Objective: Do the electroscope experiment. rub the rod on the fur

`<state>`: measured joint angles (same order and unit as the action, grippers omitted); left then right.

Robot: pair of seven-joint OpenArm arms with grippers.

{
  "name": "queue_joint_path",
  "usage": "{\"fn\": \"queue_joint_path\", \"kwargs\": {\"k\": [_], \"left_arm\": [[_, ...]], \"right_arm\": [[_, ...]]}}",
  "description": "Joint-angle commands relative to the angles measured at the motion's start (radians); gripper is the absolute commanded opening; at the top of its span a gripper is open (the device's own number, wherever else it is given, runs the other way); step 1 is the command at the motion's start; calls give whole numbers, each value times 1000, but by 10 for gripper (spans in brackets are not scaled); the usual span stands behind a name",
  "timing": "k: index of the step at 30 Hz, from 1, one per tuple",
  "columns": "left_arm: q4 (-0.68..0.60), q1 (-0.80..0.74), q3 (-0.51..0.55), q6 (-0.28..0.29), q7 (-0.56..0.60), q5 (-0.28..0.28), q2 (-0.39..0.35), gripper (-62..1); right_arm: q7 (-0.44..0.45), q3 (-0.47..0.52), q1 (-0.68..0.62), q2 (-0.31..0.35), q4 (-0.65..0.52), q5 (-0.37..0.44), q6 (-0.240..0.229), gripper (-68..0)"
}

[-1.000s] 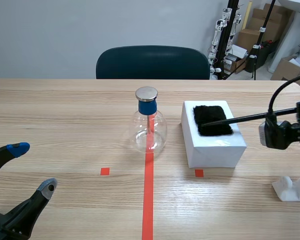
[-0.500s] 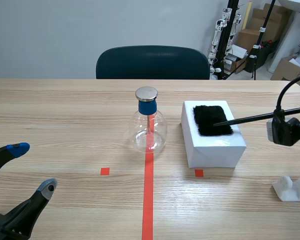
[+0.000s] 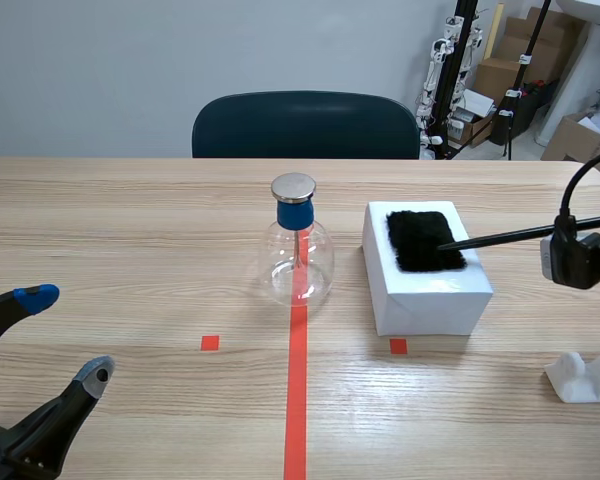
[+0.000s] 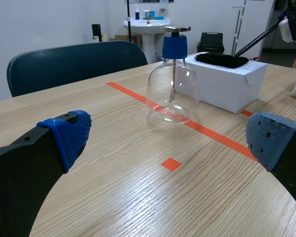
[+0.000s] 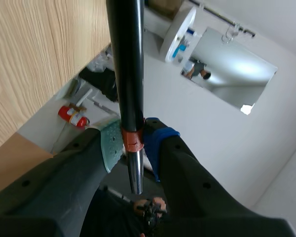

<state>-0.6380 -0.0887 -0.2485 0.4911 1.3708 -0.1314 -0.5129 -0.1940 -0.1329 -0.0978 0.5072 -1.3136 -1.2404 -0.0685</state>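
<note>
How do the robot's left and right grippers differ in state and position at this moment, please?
The left gripper is open and holds nothing; the right gripper is shut on the black rod. The left gripper sits low over the table's near left corner; the right gripper is to the right of the white box, with the rod's tip on the black fur. Both have thick black fingers with padded tips.

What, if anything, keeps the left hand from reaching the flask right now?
Probably yes, it can reach: nothing visible is in the way. The left hand is open and empty, and only bare table lies between it and the flask.
</note>
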Motion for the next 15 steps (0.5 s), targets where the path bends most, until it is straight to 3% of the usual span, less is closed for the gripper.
{"fn": "queue_joint_path", "kwargs": {"k": [1,4,6,11,15], "left_arm": [[-9,3,3,2,18,7,-6,14],[-9,3,3,2,18,7,-6,14],[-9,3,3,2,18,7,-6,14],[-9,3,3,2,18,7,-6,14],[-9,3,3,2,18,7,-6,14]], "right_arm": [[48,7,17,16,-6,-2,8,-573],[138,7,18,16,-6,-8,8,-573],[143,7,18,16,-6,-9,8,-573],[-42,8,17,17,-6,19,8,-573],[-76,9,17,16,-6,26,7,-573]]}}
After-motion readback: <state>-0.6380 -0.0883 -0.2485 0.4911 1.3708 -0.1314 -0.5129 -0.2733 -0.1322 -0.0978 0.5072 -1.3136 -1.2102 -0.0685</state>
